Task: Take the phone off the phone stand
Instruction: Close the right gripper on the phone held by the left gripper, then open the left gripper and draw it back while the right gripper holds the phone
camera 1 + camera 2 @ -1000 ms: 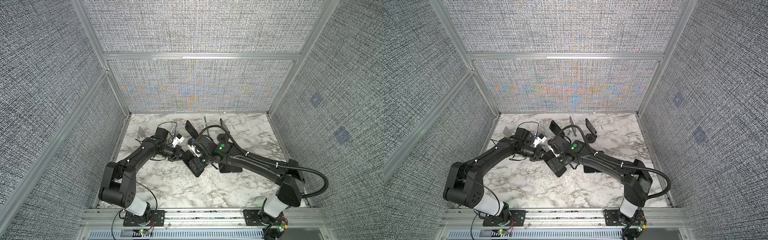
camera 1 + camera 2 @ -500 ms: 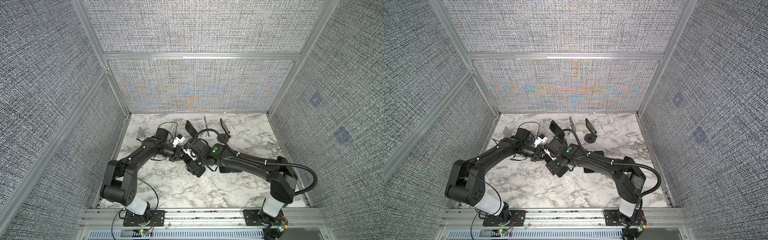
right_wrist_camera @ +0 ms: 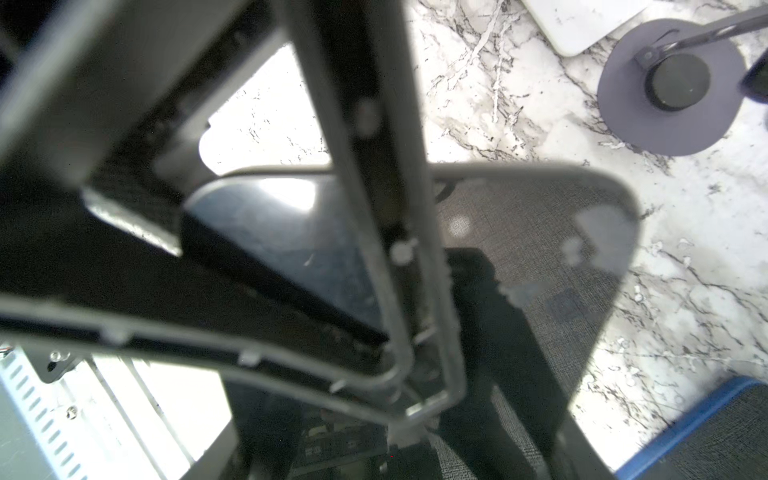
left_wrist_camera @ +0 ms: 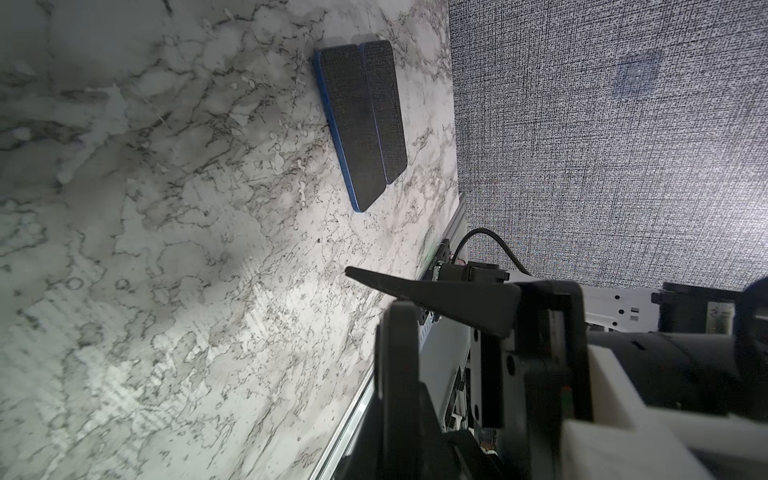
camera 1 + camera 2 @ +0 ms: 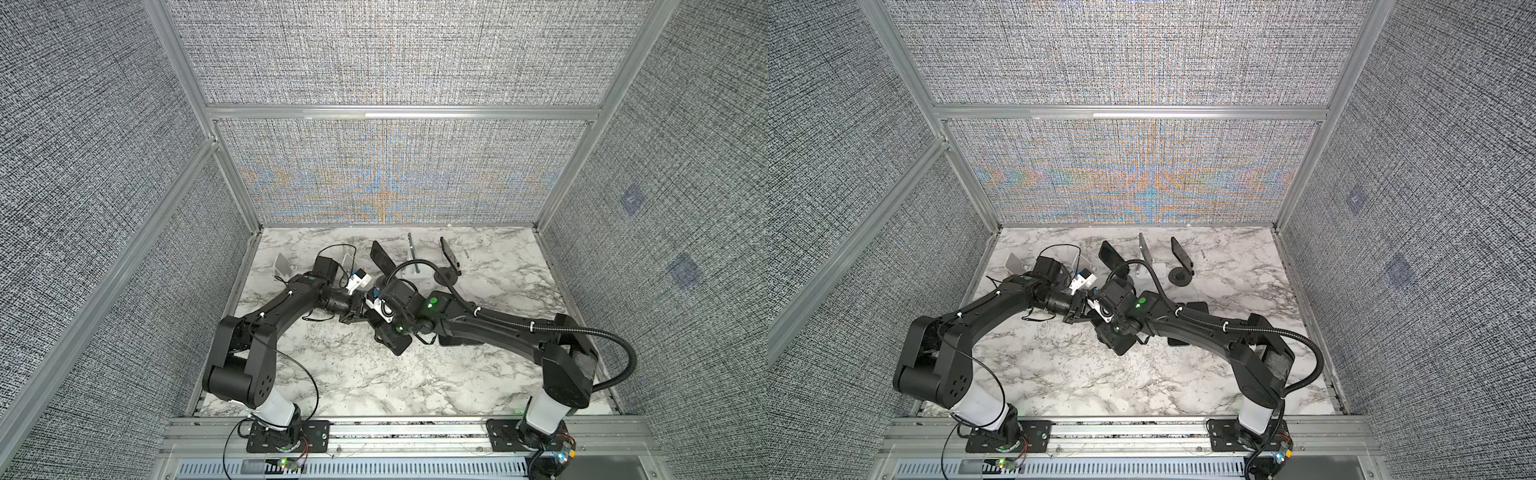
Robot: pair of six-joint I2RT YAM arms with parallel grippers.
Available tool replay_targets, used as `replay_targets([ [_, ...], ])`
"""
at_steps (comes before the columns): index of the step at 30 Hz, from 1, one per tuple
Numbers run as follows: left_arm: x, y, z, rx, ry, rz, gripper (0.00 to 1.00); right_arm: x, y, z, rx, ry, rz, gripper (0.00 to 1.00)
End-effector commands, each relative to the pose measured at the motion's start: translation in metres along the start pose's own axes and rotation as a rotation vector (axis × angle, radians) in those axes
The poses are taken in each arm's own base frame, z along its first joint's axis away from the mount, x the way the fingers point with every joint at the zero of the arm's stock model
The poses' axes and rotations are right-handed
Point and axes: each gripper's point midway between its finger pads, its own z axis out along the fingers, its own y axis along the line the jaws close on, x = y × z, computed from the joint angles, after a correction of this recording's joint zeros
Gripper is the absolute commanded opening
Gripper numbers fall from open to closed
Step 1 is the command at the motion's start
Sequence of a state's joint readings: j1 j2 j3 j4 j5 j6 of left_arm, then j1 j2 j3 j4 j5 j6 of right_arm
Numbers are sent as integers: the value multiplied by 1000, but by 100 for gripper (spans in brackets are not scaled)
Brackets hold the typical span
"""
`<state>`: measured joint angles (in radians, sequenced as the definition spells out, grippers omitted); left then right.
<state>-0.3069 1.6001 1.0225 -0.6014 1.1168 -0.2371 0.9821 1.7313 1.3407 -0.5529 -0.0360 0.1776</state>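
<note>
The right fingers [image 3: 374,166] have just closed on the phone [image 3: 540,249] and are holding it; the left fingers [image 4: 436,291] are resting closed.

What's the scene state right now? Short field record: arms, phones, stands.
surface: marble table
left end effector: shut, close beside the right one
right end effector: over dark phone; gripping it
flat item: blue-edged phone, lying on the table
back row: propped phone; phone on round-base stand
task status: cannot tell from these views
</note>
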Motion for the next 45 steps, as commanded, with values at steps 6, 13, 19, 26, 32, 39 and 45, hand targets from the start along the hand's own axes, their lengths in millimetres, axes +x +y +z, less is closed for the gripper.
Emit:
replay_targets([
  [6, -3, -7, -1, 35, -5, 20, 21, -4, -9, -6, 31, -30, 45, 45],
  [13, -5, -9, -2, 30, -15, 24, 49, -2, -17, -14, 66, -36, 85, 37],
  [19, -14, -8, -14, -26, -75, 51, 55, 15, -40, -35, 136, -27, 168, 20],
  [26, -64, -1, -54, -259, -289, 104, 57, 38, -66, -58, 217, -22, 327, 15],
  [32, -119, -22, -99, -463, -485, 203, 59, 52, -87, -54, 262, -22, 469, 10],
  [39, -129, -5, -108, -542, -508, 210, 59, 61, -107, -36, 282, -4, 620, 6],
  [45, -117, -4, -118, -604, -525, 229, 59, 72, -117, -15, 318, 73, 614, 6],
])
